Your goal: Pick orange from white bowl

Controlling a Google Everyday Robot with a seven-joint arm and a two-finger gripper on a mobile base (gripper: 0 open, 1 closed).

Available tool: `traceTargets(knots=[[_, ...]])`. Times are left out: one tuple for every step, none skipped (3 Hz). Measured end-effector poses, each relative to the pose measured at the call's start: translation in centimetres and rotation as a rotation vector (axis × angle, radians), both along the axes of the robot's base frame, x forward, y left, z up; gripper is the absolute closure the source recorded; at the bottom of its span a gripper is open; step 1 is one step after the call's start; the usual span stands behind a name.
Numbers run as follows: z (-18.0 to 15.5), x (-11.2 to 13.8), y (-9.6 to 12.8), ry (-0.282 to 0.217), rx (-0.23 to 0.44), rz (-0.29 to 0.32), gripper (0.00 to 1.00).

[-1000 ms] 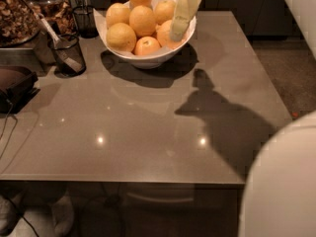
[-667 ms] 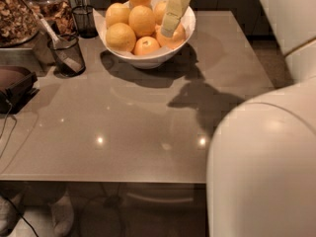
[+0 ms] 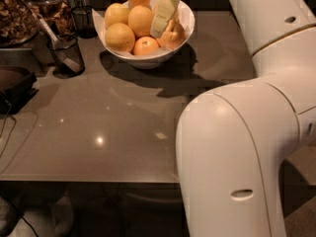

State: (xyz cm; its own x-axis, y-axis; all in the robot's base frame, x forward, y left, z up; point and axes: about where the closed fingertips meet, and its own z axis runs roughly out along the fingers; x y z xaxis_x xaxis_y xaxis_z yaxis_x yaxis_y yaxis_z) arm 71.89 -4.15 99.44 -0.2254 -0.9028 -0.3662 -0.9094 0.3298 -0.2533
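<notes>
The white bowl [image 3: 183,15] stands at the back middle of the grey table, piled with several yellow-orange fruits. A round yellow-orange orange [image 3: 140,19] lies in the bowl's middle, with a larger pale one [image 3: 120,37] at front left, a smaller deeper-orange fruit [image 3: 146,46] at the front, and another fruit [image 3: 173,33] at the right. My cream gripper [image 3: 159,29] hovers above the bowl, over the middle orange and the right fruit, not touching either. It hides part of them.
Two dark glass cups [image 3: 66,53] [image 3: 81,19] stand left of the bowl, one holding a utensil. Glass jars of brown bits [image 3: 17,14] are at the far left back, a dark object [image 3: 15,85] by the left edge. My white arm [image 3: 237,147] covers the table's right side.
The arm has swung left and fills more of the right side. The gripper has shifted left and slightly lower above the bowl, closer to the middle orange.
</notes>
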Motion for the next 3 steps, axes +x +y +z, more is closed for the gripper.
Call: traceTargets(knots=[[-0.8,1.1,0.1,0.001,0.001,-0.010,0.00],[-1.4,2.0,-0.5,-0.001,-0.009,-0.030,0.16],[-2.1,2.5,-1.1,0.007,-0.015,-0.048,0.18]])
